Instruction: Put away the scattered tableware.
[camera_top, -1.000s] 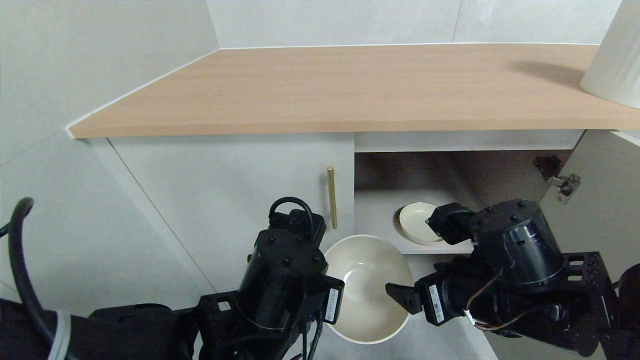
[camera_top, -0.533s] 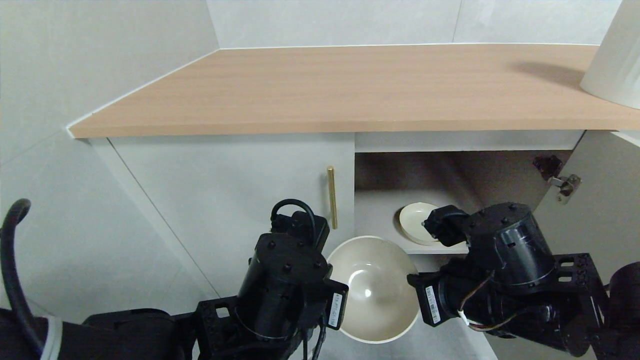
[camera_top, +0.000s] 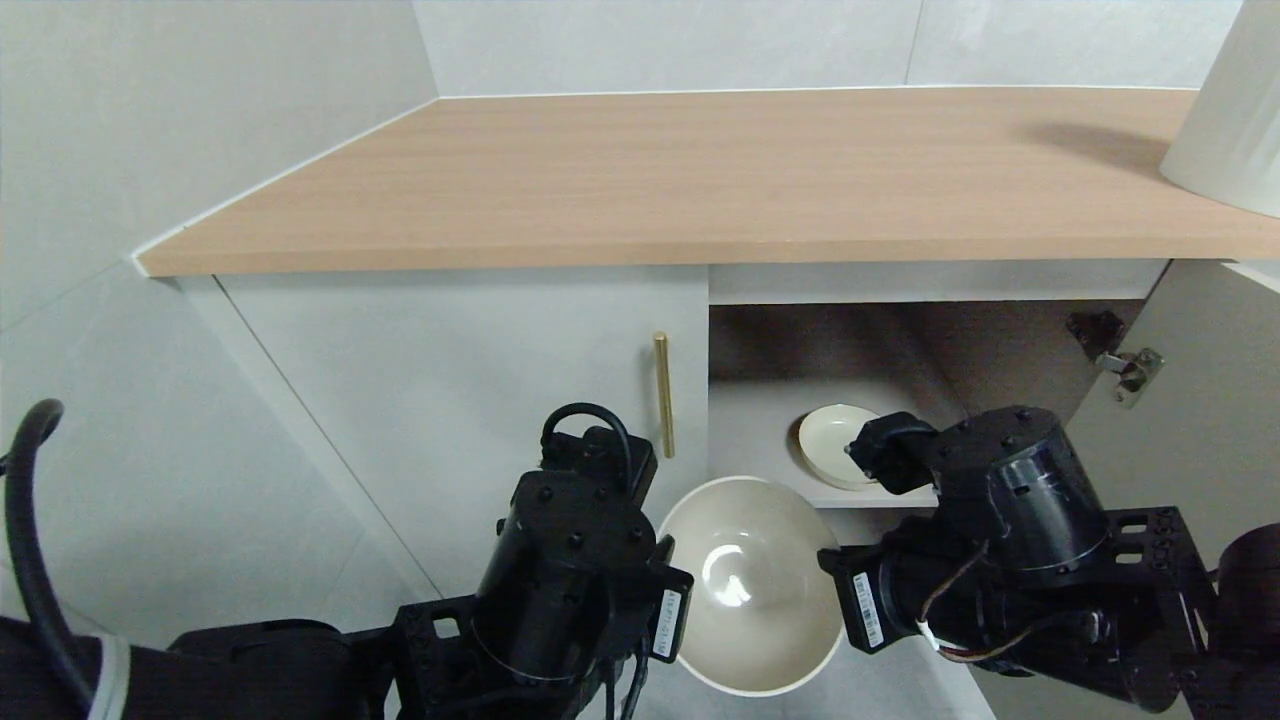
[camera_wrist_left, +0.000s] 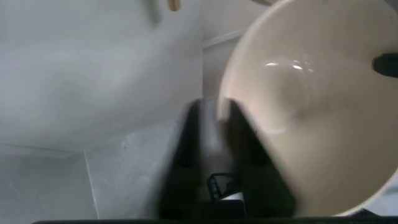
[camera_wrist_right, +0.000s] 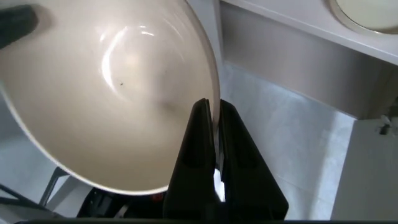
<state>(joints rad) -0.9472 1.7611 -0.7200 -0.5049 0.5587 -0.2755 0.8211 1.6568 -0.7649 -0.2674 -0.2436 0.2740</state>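
The bowl (camera_top: 750, 585) hangs between the two hands, in front of the open cupboard and lower than its shelf (camera_top: 750, 430). The left hand (camera_top: 670, 600) is letting go of the bowl's left rim and the right hand (camera_top: 828, 590) pinches its right rim. Farther back a small plate (camera_top: 832, 445) lies on the shelf, right of the closed door's handle (camera_top: 662, 395). The surface (camera_top: 700, 180) runs above, with a large object (camera_top: 1225, 130) at its far right.

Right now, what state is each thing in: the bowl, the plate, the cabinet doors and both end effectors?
Bowl: held in the air, empty.
Plate: resting on the cabinet shelf, empty.
Left cabinet door: closed.
Right cabinet door: open.
Left end effector: opening around the bowl's rim.
Right end effector: shut on the bowl's rim.
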